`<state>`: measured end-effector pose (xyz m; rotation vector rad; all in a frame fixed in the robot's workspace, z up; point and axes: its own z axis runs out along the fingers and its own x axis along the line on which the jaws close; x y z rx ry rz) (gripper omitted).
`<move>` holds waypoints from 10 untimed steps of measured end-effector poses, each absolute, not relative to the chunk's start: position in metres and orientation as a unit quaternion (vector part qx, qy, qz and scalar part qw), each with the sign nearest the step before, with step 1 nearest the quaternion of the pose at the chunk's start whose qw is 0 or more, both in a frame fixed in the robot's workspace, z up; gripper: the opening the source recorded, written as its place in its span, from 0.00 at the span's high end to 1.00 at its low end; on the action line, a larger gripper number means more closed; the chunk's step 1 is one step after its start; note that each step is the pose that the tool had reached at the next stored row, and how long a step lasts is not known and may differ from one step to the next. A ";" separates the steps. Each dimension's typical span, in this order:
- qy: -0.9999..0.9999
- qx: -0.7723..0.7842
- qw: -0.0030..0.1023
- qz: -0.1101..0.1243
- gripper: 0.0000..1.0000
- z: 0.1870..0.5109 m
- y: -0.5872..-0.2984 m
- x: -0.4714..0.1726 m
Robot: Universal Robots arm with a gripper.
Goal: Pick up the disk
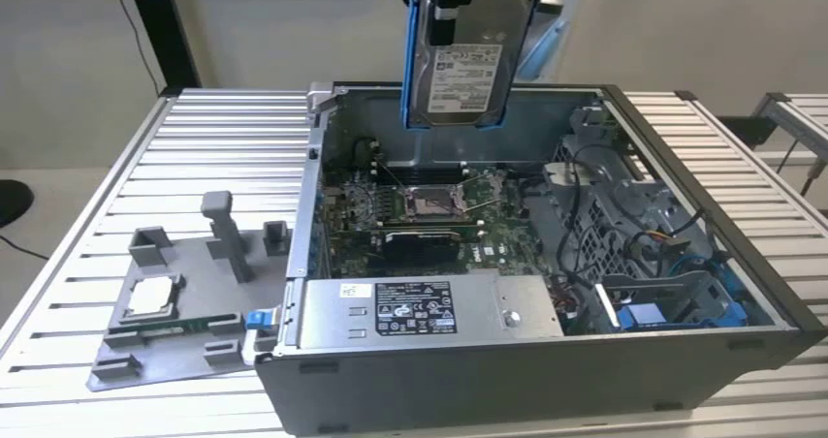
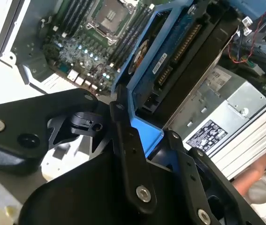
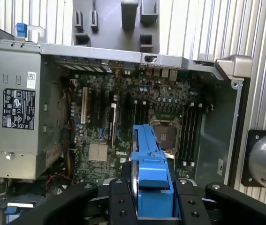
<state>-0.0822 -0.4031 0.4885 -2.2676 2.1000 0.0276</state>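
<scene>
The disk [image 1: 466, 65] hangs upright above the back of the open computer case [image 1: 518, 385], clear of it. It is a silver-grey drive with a white barcode label, framed by a blue bracket. My gripper [image 1: 452, 10] is shut on its upper edge. In both wrist views the black fingers [image 2: 129, 140] clamp the blue bracket [image 3: 151, 176] from either side, and the disk [image 2: 170, 65] extends away from them over the motherboard. The disk's circuit-board side and connector face the second wrist view.
Inside the case lie the motherboard with its CPU socket [image 1: 433, 201], the grey power-supply box [image 1: 428, 307] at the front, and blue drive bays [image 1: 673, 307] on the exterior view's right. A grey fixture plate [image 1: 194, 356] with a CPU chip [image 1: 153, 296] sits on the slatted table [image 1: 220, 147].
</scene>
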 end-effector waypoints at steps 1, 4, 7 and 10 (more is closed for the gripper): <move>0.679 -0.733 0.025 0.009 1.00 0.489 -0.405 -0.081; 0.680 -0.733 0.025 0.009 1.00 0.488 -0.413 -0.079; 0.680 -0.733 0.025 0.009 1.00 0.488 -0.419 -0.078; 0.680 -0.732 0.025 0.009 1.00 0.488 -0.426 -0.076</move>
